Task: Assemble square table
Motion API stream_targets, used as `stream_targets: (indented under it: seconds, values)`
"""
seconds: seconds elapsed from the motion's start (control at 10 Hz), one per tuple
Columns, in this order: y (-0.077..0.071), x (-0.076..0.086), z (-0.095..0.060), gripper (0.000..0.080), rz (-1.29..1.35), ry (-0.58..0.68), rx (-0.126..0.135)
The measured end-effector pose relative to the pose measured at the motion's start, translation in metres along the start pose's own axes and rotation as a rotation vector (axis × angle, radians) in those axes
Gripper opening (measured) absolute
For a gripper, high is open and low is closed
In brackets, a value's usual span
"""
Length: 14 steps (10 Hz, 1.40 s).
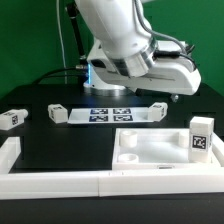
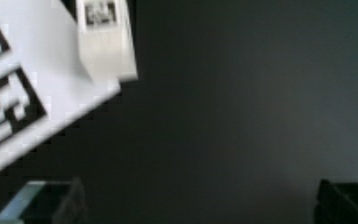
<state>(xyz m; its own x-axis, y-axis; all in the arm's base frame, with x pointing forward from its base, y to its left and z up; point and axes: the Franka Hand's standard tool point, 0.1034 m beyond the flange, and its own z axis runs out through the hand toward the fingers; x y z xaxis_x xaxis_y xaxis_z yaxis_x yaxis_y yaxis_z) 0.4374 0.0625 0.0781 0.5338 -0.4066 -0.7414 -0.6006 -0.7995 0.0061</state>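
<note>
The square table's white slab [image 1: 150, 152], with a raised rim and corner holes, lies at the front right. One short white tagged leg [image 1: 201, 138] stands upright at its right end. Three more legs lie on the black table: one at the far left [image 1: 12, 118], one [image 1: 58, 113] by the marker board's left end and one [image 1: 155, 110] by its right end. My gripper [image 1: 170, 90] hangs near that right leg. In the wrist view the gripper [image 2: 202, 205] is open over bare black table, its dark fingertips [image 2: 51, 203] far apart, with a leg [image 2: 105, 40] lying clear of them.
The marker board [image 1: 108, 112] [image 2: 16, 95] lies flat at the middle back. Long white border rails [image 1: 60, 182] run along the front and the left side. The arm's base and a cable stand behind the board.
</note>
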Motion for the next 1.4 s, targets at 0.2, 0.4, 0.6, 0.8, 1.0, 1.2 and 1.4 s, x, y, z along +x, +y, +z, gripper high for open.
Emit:
stream_targets:
  seconds: [0.2, 0.4, 0.6, 0.8, 1.0, 1.2, 1.4]
  values:
    - [0.005, 0.009, -0.001, 0.0649, 0.018, -0.105, -0.014]
    - [0.003, 0.013, 0.001, 0.0649, 0.004, -0.071, -0.025]
    - [0.005, -0.004, 0.035, 0.0649, -0.108, -0.006, -0.123]
    - [0.008, -0.01, 0.043, 0.0649, -0.117, -0.004, -0.142]
    - [0.008, -0.009, 0.044, 0.0649, -0.116, -0.005, -0.142]
    - [0.009, -0.009, 0.044, 0.0649, -0.115, -0.006, -0.142]
    - [0.021, -0.007, 0.068, 0.0649, -0.092, -0.012, -0.133]
